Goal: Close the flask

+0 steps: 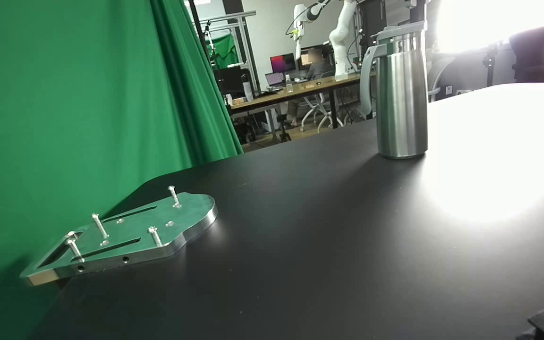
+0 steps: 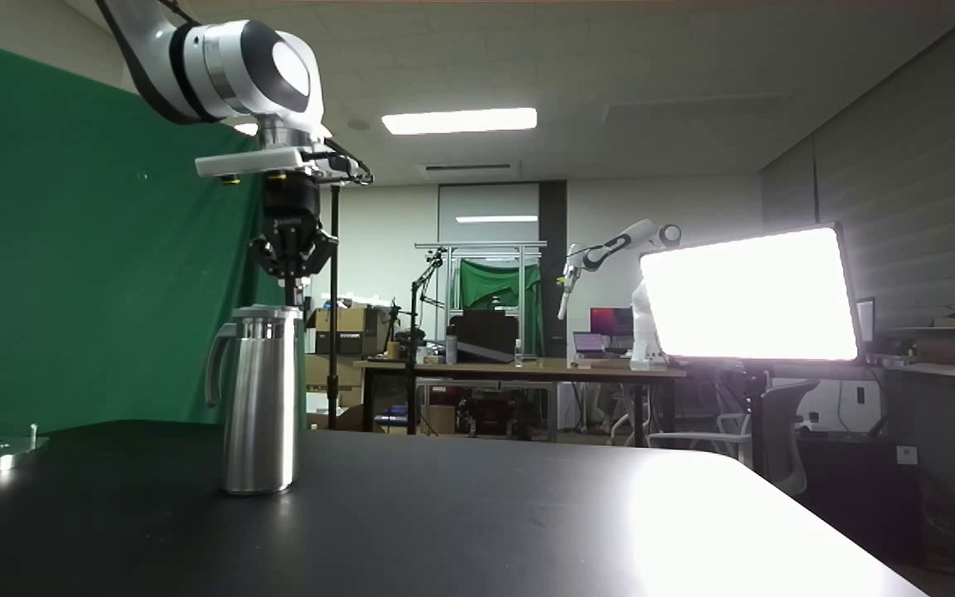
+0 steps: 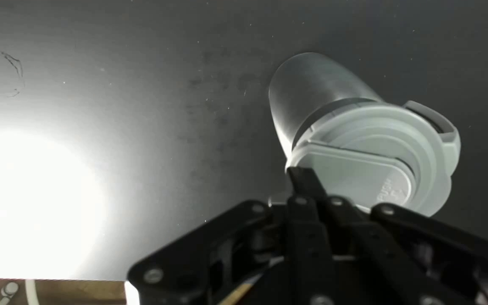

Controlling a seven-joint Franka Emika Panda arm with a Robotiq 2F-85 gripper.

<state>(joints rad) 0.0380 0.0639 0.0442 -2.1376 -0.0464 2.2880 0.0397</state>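
While the flask [image 2: 259, 406] stands upright on the table [image 2: 486, 514] at the lower left in an exterior view, its lid [image 3: 364, 176] seated, the claw [image 2: 290, 298], closed on nothing, hangs right by that lid, so probably only a press remains, though full closure cannot be told.

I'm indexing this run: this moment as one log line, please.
task: close flask | gripper: shut, at lid, contact unclear | flask: upright on table | closure: unclear
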